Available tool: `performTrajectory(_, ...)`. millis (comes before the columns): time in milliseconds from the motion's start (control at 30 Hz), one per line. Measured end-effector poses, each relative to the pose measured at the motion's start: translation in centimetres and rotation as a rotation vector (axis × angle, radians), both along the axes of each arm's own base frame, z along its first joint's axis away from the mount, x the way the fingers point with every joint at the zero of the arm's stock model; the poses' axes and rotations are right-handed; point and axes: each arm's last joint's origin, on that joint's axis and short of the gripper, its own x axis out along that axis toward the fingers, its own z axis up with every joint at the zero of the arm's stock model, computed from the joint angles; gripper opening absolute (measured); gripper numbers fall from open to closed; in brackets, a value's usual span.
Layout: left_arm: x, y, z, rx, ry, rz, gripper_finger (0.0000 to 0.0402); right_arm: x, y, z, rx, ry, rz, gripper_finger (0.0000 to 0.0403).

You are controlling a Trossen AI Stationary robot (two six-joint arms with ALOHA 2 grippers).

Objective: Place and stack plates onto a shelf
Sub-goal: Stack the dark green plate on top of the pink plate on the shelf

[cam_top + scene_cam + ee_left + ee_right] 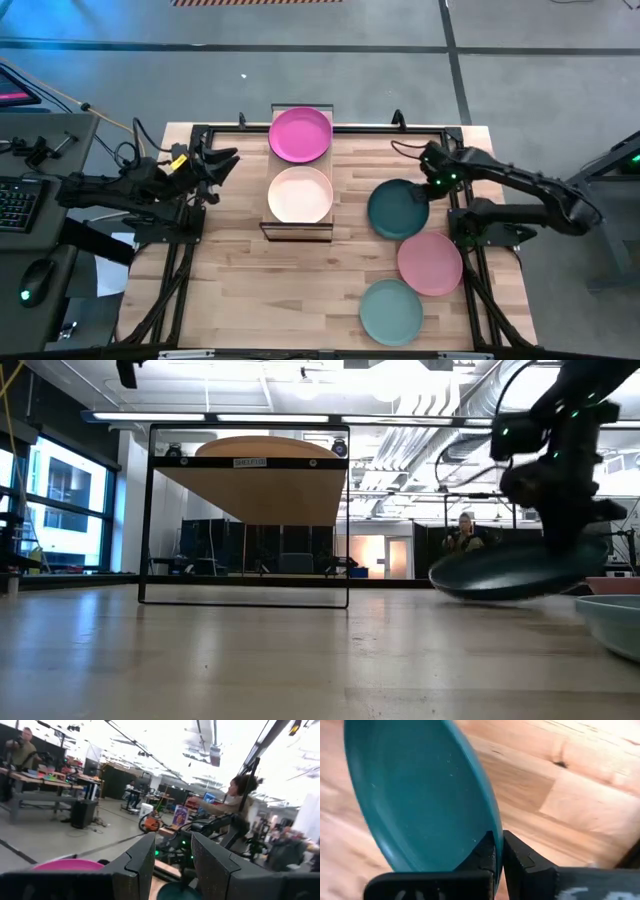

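Observation:
The shelf [298, 228] stands at the table's far middle and carries the magenta plate [300, 134] and the cream plate [300, 194] one behind the other. My right gripper [430, 190] is shut on the dark green plate [396, 210], right of the shelf. The pink plate [430, 264] and the light teal plate [390, 311] lie flat on the table nearer the right front. My left gripper [226, 161] hovers open, left of the shelf, touching nothing. No grey-black plate is in view. My right gripper pinches the dark green plate's rim [487, 832] on the plate's right far side, one finger on the inner face and one on the underside. The fingers slant down from the table's right. The plate [520, 575] sits tilted; whether its low edge touches the table I cannot tell.
In the low view the shelf [248, 510] is a dark frame with open space under its top. The pink plate [612, 585] and light teal plate [612, 622] lie close by the held plate. Bare tabletop [260, 290] spreads near the front left. People show in the room beyond.

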Motion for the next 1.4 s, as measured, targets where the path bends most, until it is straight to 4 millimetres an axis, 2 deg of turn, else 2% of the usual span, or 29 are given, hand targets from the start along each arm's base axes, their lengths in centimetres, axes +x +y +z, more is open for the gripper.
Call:
performTrajectory(367,-0.4,0.0,1.0,0.065,-0.083,0.022,0.0117,-1.9,1.8,3.5,-0.060,-0.249,-0.127,0.0001)
performTrajectory(767,-0.5,0.0,1.3,0.091,-0.099,0.034,0.0117,-1.1,1.0,10.8,-0.215,-0.408,-0.149,0.0000)
performTrajectory(1000,-0.5,0.0,1.3,0.092,-0.096,0.034,0.0117,1.7,-1.1,13.8,-0.234,-0.417,-0.117,0.0000)
performTrajectory(1200,-0.4,0.0,1.2,0.093,-0.084,0.033,0.0117,5.4,-3.5,16.0,-0.282,-0.460,-0.058,0.0000)
performTrajectory(1400,-0.2,0.0,0.5,0.098,-0.011,0.029,0.0117,9.4,-6.4,17.2,-0.353,-0.505,-0.050,0.0000)
